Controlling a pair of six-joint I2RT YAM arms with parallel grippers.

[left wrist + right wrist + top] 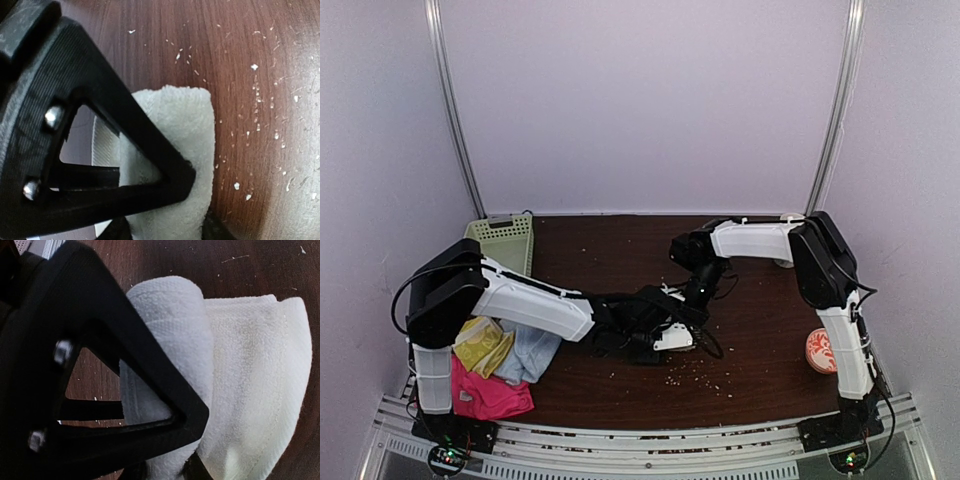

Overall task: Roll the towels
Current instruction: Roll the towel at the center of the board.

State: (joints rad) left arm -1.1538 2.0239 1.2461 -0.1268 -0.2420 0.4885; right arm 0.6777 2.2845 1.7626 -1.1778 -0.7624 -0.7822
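Two robot arms meet at the middle of the bench (620, 250) over a cream-white towel (678, 337), which is partly rolled into a tight cylinder with a flat flap yet to be wound. The right claw (692, 298) pinches the rolled part between its fingers. The left claw (655, 335) has what appears to be the towel's other end lying between its fingers, though it cannot be told whether they press it.

To finish the roll cleanly, both claws would likely need to turn together, keeping the ends level and the roll snug against the wood so the flap winds on square rather than coning or dragging sideways.

Only the overhead camera shows the towels waiting by the left arm's base: a yellow-green towel (485, 345), a pale blue towel (530, 352) and a hot-pink towel (490, 395). It also shows the green basket (505, 240) at the rear. In that view the claws hide most of the towel being rolled. Both wrist cameras show the loose flap beside the roll. The left wrist camera shows the towel's rounded end and pale specks (255, 66) scattered on the wood.
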